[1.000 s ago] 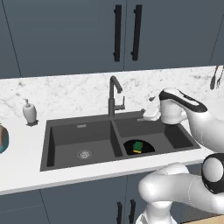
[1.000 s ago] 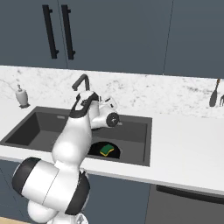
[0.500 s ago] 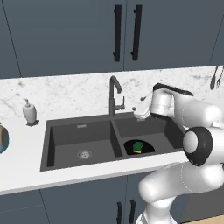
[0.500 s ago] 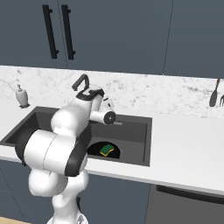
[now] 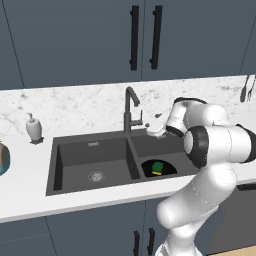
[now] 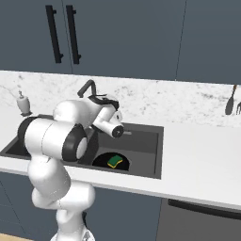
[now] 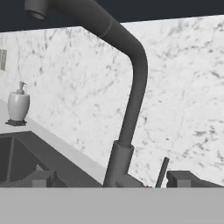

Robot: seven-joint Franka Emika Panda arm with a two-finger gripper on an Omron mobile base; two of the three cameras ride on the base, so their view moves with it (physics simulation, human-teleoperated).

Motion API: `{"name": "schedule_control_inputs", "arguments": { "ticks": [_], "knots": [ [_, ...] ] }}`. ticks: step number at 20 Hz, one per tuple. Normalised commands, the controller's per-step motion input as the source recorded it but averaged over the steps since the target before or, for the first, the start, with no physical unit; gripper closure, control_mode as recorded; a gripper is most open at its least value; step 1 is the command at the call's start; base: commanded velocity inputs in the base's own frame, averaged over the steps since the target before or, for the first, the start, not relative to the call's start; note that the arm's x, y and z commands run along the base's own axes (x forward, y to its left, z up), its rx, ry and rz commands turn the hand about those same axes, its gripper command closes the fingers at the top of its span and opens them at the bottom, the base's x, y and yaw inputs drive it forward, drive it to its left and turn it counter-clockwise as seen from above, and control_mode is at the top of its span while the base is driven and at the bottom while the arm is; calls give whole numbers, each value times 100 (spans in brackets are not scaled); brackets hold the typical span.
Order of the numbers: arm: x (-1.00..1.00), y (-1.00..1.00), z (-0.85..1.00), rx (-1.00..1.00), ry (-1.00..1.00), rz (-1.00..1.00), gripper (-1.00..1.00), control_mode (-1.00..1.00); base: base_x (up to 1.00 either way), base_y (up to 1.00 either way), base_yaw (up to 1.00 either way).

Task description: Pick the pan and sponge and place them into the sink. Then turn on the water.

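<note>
My gripper [image 7: 109, 181], fingers apart, sits right at the tap [image 7: 131, 100] base; could nudge the spout instead of its lever [image 7: 162, 171], so no water

The arm [image 6: 70, 136] leaves the whole pan in view but hides much of the sink [image 6: 150, 150].

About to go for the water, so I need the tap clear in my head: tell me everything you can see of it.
The tap is a slim, dark, matte gooseneck: a thicker base tube, a thin riser, and a spout arching over to an open round mouth. A thin lever sticks up beside its base. It stands upright at the back rim of the sink, about where the two basins meet. No stream runs from it. The gripper is close by its base; contact cannot be judged.
</note>
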Motion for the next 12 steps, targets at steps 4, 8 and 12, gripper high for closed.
{"name": "schedule_control_inputs", "arguments": {
  "ticks": [4, 8, 12],
  "knots": [
    [40, 0, -4, 7, 0, 0, -100, -100, 0, 0, 0],
    [36, 0, -3, 5, 0, 0, -100, -100, 0, 0, 0],
    [37, 0, -6, 3, 0, 0, -100, -100, 0, 0, 0]
  ]
}}
